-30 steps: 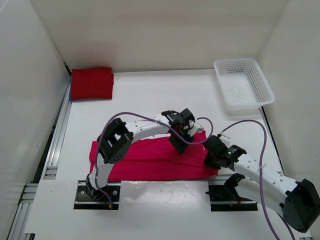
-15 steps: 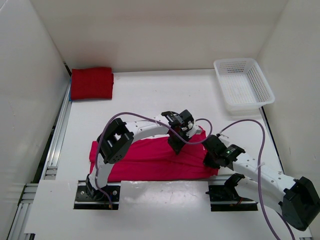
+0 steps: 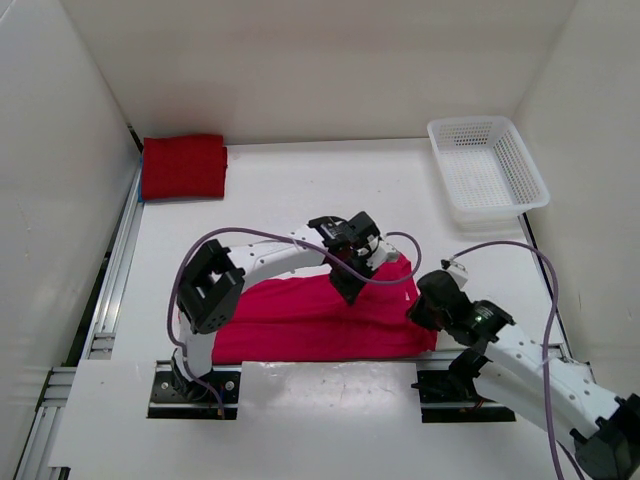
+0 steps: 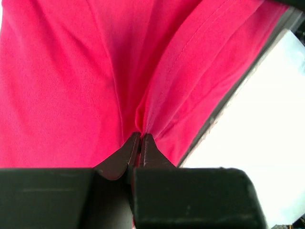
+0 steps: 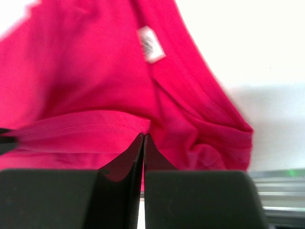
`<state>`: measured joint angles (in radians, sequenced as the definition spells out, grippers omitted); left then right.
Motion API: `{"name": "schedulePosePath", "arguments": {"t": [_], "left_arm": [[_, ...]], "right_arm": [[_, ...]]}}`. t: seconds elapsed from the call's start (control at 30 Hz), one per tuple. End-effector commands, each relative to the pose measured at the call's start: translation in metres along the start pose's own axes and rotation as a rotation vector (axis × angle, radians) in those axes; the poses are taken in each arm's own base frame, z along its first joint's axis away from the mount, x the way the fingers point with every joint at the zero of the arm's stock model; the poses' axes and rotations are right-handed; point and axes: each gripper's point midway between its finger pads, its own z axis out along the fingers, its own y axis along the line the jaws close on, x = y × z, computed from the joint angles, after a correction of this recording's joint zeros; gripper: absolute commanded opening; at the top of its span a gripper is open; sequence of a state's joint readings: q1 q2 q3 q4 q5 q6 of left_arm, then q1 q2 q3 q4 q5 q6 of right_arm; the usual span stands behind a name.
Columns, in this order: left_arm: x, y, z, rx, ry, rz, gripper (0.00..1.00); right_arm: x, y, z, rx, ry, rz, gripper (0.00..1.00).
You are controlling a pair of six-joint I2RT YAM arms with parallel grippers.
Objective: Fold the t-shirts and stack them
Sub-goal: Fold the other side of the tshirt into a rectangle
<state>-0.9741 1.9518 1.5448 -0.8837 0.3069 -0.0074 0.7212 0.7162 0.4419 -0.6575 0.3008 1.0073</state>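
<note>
Now folding the pink-magenta t-shirt (image 3: 290, 322), lying at the near edge of the table (image 3: 300, 190).
My left gripper (image 4: 140, 136) and right gripper (image 5: 143, 135) are clamping its right hem, rising since 1 second ago.

The fixed overhead camera looks down and forward from high above the near edge, taking in the whole white counter (image 3: 280, 190). Each wrist camera sights along its own tool, the left tool (image 4: 139, 137) and the right tool (image 5: 143, 136), at very close range on the pink t-shirt (image 3: 310, 315), the one thing all three views share.
</note>
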Motion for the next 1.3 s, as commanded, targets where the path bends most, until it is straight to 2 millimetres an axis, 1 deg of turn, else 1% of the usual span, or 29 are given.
{"name": "schedulePosePath", "arguments": {"t": [0.0, 0.03, 0.07, 0.1, 0.13, 0.17, 0.23, 0.27, 0.3, 0.33, 0.37, 0.4, 0.43, 0.47, 0.57, 0.6, 0.63, 0.67, 0.77, 0.9, 0.93, 1.0, 1.07, 1.1, 1.13, 1.2, 1.23, 1.27], "left_arm": [[-0.006, 0.0, -0.035, 0.003, -0.081, 0.003, 0.11], [-0.008, 0.005, -0.04, -0.002, -0.094, -0.007, 0.11], [-0.007, 0.005, -0.044, -0.013, -0.103, -0.005, 0.11], [-0.008, 0.004, -0.047, -0.014, -0.111, -0.002, 0.11], [-0.005, 0.004, -0.046, -0.013, -0.103, -0.005, 0.11], [-0.003, 0.003, -0.05, -0.013, -0.104, -0.004, 0.11], [0.004, -0.006, -0.047, -0.005, -0.086, 0.012, 0.11], [0.007, -0.01, -0.047, -0.002, -0.083, 0.02, 0.11], [0.011, -0.013, -0.044, 0.003, -0.07, 0.028, 0.11], [0.015, -0.013, -0.044, 0.003, -0.065, 0.027, 0.11], [0.015, -0.013, -0.044, 0.003, -0.065, 0.027, 0.11], [0.018, -0.016, -0.045, 0.013, -0.064, 0.027, 0.11], [0.021, -0.015, -0.043, 0.013, -0.055, 0.024, 0.11], [0.021, -0.015, -0.043, 0.013, -0.055, 0.024, 0.11], [0.027, -0.015, -0.043, 0.013, -0.045, 0.02, 0.11], [0.031, -0.016, -0.041, 0.024, -0.035, 0.017, 0.11], [0.03, -0.017, -0.043, 0.024, -0.043, 0.02, 0.11], [0.035, -0.016, -0.041, 0.024, -0.03, 0.016, 0.11], [0.038, -0.018, -0.042, 0.033, -0.029, 0.016, 0.11], [0.041, -0.017, -0.04, 0.033, -0.02, 0.013, 0.11], [0.045, -0.02, -0.037, 0.036, 0.0, 0.015, 0.11], [0.045, -0.021, -0.037, 0.045, 0.0, 0.015, 0.11], [0.048, -0.021, -0.035, 0.045, 0.009, 0.012, 0.11], [0.048, -0.024, -0.034, 0.048, 0.012, 0.02, 0.11], [0.05, -0.023, -0.031, 0.048, 0.022, 0.017, 0.11], [0.051, -0.022, -0.029, 0.048, 0.031, 0.014, 0.11], [0.045, -0.018, -0.027, 0.024, 0.009, 0.021, 0.11], [0.046, -0.014, -0.025, 0.008, 0.006, 0.022, 0.11]], "right_arm": [[-0.021, 0.013, -0.011, -0.074, -0.095, 0.0, 0.0], [-0.024, 0.016, -0.016, -0.092, -0.107, -0.005, 0.0], [-0.026, 0.018, -0.019, -0.095, -0.109, -0.004, 0.0], [-0.024, 0.017, -0.021, -0.092, -0.094, -0.017, 0.0], [-0.021, 0.019, -0.024, -0.1, -0.078, -0.027, 0.0], [-0.02, 0.022, -0.028, -0.113, -0.069, -0.033, 0.0], [-0.01, 0.024, -0.036, -0.118, -0.035, -0.082, 0.0], [-0.011, 0.024, -0.04, -0.122, -0.043, -0.098, 0.0], [-0.008, 0.031, -0.049, -0.145, -0.037, -0.118, 0.0], [-0.006, 0.026, -0.053, -0.12, -0.034, -0.123, 0.0], [-0.005, 0.027, -0.057, -0.12, -0.029, -0.129, 0.0], [0.001, 0.031, -0.065, -0.14, -0.009, -0.148, 0.0], [0.008, 0.025, -0.065, -0.109, 0.019, -0.151, 0.0], [0.013, 0.028, -0.069, -0.125, 0.034, -0.167, 0.0], [0.035, 0.032, -0.074, -0.145, 0.121, -0.192, 0.0], [0.04, 0.029, -0.074, -0.129, 0.137, -0.207, 0.0], [0.043, 0.03, -0.075, -0.137, 0.145, -0.21, 0.0], [0.05, 0.029, -0.076, -0.127, 0.167, -0.225, 0.0], [0.06, 0.03, -0.082, -0.139, 0.202, -0.247, 0.0], [0.065, 0.029, -0.085, -0.138, 0.228, -0.237, 0.0], [0.069, 0.026, -0.083, -0.13, 0.241, -0.241, 0.0], [0.076, 0.027, -0.087, -0.138, 0.283, -0.231, 0.0], [0.081, 0.023, -0.088, -0.152, 0.307, -0.238, 0.0], [0.083, 0.018, -0.086, -0.13, 0.311, -0.234, 0.0], [0.083, 0.017, -0.086, -0.134, 0.311, -0.22, 0.0], [0.081, 0.009, -0.077, -0.111, 0.28, -0.212, 0.0], [0.077, 0.014, -0.075, -0.123, 0.253, -0.205, 0.0], [0.071, 0.017, -0.073, -0.128, 0.218, -0.2, 0.0]]}}
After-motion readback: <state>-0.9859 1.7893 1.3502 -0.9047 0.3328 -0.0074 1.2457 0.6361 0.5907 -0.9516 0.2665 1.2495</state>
